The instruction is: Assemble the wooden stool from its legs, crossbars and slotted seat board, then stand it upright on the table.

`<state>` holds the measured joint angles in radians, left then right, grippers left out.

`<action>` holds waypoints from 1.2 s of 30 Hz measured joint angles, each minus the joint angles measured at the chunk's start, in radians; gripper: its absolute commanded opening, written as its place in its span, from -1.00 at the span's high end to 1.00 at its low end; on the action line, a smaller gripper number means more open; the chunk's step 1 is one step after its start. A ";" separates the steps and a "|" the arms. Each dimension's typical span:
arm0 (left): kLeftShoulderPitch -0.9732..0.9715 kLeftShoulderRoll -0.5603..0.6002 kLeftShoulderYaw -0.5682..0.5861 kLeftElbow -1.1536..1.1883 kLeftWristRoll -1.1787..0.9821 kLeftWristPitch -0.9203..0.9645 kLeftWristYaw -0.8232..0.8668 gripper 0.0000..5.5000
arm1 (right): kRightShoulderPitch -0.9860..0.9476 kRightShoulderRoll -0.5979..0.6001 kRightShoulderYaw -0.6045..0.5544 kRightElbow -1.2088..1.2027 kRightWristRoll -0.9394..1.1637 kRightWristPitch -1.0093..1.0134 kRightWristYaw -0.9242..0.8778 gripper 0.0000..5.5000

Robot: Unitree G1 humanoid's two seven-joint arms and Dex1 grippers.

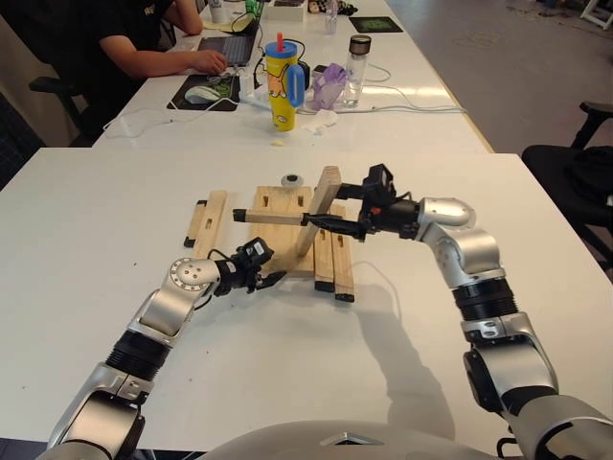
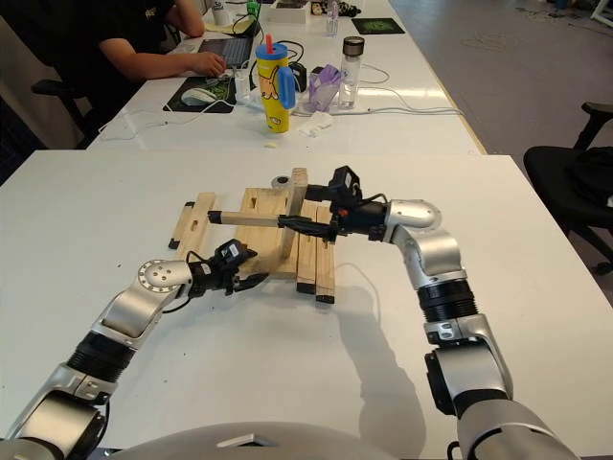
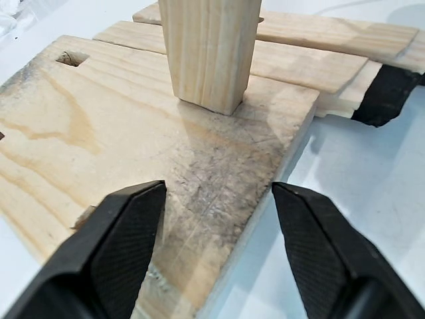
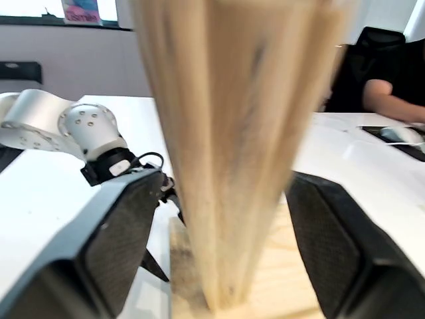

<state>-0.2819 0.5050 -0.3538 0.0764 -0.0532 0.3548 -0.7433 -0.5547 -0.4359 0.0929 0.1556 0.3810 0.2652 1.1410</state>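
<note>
seat board (image 1: 283,240) flat on table | leg (image 1: 326,187) tilted, foot on it | other legs (image 1: 333,264) flat alongside

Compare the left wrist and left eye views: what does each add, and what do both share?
Left wrist view: a rectangular slot in the seat board, scuffed grain at its corner. Left eye view: the right end effector clamped on the tilted leg, a crossbar jutting from that leg, a loose leg left of the board, a yellow cup on the far table. Both: the seat board, the tilted leg's lower end on it, the open left end effector at the board's corner.
</note>
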 measured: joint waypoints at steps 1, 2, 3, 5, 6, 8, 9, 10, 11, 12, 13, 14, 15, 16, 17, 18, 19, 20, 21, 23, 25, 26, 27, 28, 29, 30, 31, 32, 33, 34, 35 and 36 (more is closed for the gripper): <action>0.000 -0.002 0.003 0.002 -0.001 0.000 0.002 -0.08 | 0.023 -0.024 -0.005 -0.024 -0.003 0.003 0.000 -0.20; 0.004 -0.002 0.011 0.003 -0.008 -0.002 0.001 -0.08 | 0.046 -0.042 -0.011 -0.040 -0.003 0.008 -0.004 -0.20; 0.013 -0.002 0.025 0.003 -0.023 -0.004 -0.002 -0.08 | 0.078 -0.055 -0.022 -0.048 -0.003 0.017 -0.013 -0.20; 0.035 -0.009 0.084 -0.003 -0.095 0.018 -0.022 -0.08 | 0.123 -0.056 -0.055 -0.053 0.003 0.026 -0.057 -0.20; 0.042 -0.012 0.118 -0.012 -0.140 0.046 -0.039 -0.08 | 0.141 -0.053 -0.077 -0.056 0.016 0.034 -0.080 -0.20; 0.053 -0.003 0.164 -0.033 -0.215 0.117 -0.089 -0.08 | 0.173 -0.037 -0.112 -0.064 0.030 0.040 -0.125 -0.20; 0.064 0.014 0.181 -0.053 -0.253 0.155 -0.122 -0.08 | 0.186 -0.026 -0.121 -0.068 0.032 0.041 -0.144 -0.20; 0.081 0.033 0.201 -0.069 -0.283 0.183 -0.147 -0.08 | 0.198 -0.017 -0.125 -0.069 0.032 0.041 -0.159 -0.20; 0.096 0.052 0.214 -0.086 -0.301 0.200 -0.172 -0.08 | 0.206 -0.011 -0.126 -0.070 0.031 0.040 -0.172 -0.20; 0.113 0.078 0.226 -0.097 -0.312 0.209 -0.196 -0.08 | 0.215 -0.007 -0.126 -0.070 0.030 0.040 -0.186 -0.20; 0.139 0.119 0.245 -0.107 -0.319 0.212 -0.224 -0.08 | 0.228 -0.003 -0.129 -0.072 0.030 0.036 -0.201 -0.20; 0.162 0.153 0.264 -0.104 -0.319 0.213 -0.238 -0.08 | 0.239 0.000 -0.133 -0.072 0.028 0.035 -0.211 -0.20; 0.183 0.184 0.292 -0.093 -0.319 0.213 -0.246 -0.08 | 0.254 0.001 -0.143 -0.073 0.028 0.030 -0.224 -0.20; 0.195 0.202 0.324 -0.077 -0.324 0.212 -0.251 -0.08 | 0.266 0.002 -0.153 -0.073 0.027 0.025 -0.243 -0.20; 0.202 0.216 0.374 -0.051 -0.342 0.214 -0.252 -0.08 | 0.282 0.004 -0.169 -0.072 0.026 0.023 -0.276 -0.20; 0.201 0.219 0.407 -0.037 -0.363 0.221 -0.252 -0.08 | 0.289 0.008 -0.180 -0.071 0.027 0.023 -0.297 -0.20; 0.196 0.219 0.456 -0.014 -0.400 0.234 -0.251 -0.08 | 0.299 0.020 -0.203 -0.069 0.027 0.023 -0.332 -0.20; 0.181 0.218 0.506 0.016 -0.427 0.243 -0.240 -0.08 | 0.309 0.028 -0.226 -0.067 0.027 0.018 -0.372 -0.20; 0.160 0.214 0.545 0.047 -0.442 0.245 -0.218 -0.08 | 0.313 0.037 -0.247 -0.063 0.027 0.016 -0.409 -0.20; 0.103 0.196 0.620 0.120 -0.459 0.234 -0.141 -0.08 | 0.314 0.065 -0.287 -0.059 0.028 0.010 -0.485 -0.20; 0.037 0.165 0.654 0.199 -0.435 0.173 -0.042 -0.08 | 0.308 0.095 -0.308 -0.044 0.021 0.010 -0.573 -0.20; 0.014 0.149 0.656 0.226 -0.423 0.146 -0.007 -0.08 | 0.305 0.105 -0.308 -0.035 0.011 0.011 -0.605 -0.20; -0.010 0.122 0.656 0.262 -0.398 0.102 0.041 -0.08 | 0.301 0.115 -0.304 -0.026 -0.015 0.014 -0.643 -0.20; -0.028 0.102 0.650 0.295 -0.371 0.068 0.081 -0.08 | 0.296 0.120 -0.297 -0.021 -0.021 0.019 -0.664 -0.20; -0.042 0.083 0.644 0.330 -0.345 0.040 0.117 -0.08 | 0.289 0.124 -0.289 -0.014 -0.021 0.020 -0.672 -0.20; -0.066 0.068 0.624 0.377 -0.301 0.000 0.156 -0.08 | 0.283 0.129 -0.283 -0.008 -0.021 0.021 -0.677 -0.20; -0.083 0.057 0.600 0.417 -0.264 -0.034 0.181 -0.08 | 0.277 0.138 -0.276 -0.002 -0.023 0.020 -0.679 -0.20; -0.098 0.046 0.583 0.452 -0.238 -0.062 0.201 -0.08 | 0.271 0.144 -0.268 0.001 -0.024 0.020 -0.679 -0.20; -0.118 0.036 0.568 0.502 -0.207 -0.095 0.229 -0.08 | 0.263 0.149 -0.256 0.005 -0.024 0.020 -0.678 -0.20; -0.127 0.031 0.565 0.532 -0.194 -0.112 0.241 -0.08 | 0.260 0.153 -0.248 0.005 -0.024 0.020 -0.678 -0.20; -0.138 0.026 0.561 0.561 -0.181 -0.129 0.249 -0.08 | 0.258 0.160 -0.239 0.005 -0.024 0.020 -0.677 -0.20; -0.146 0.025 0.556 0.585 -0.169 -0.146 0.254 -0.08 | 0.257 0.164 -0.232 0.005 -0.023 0.020 -0.675 -0.20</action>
<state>-0.4279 0.5295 0.2024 0.6615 -0.2219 0.2088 -0.4894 -0.2980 -0.2723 -0.1391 0.1610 0.3579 0.2857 0.4657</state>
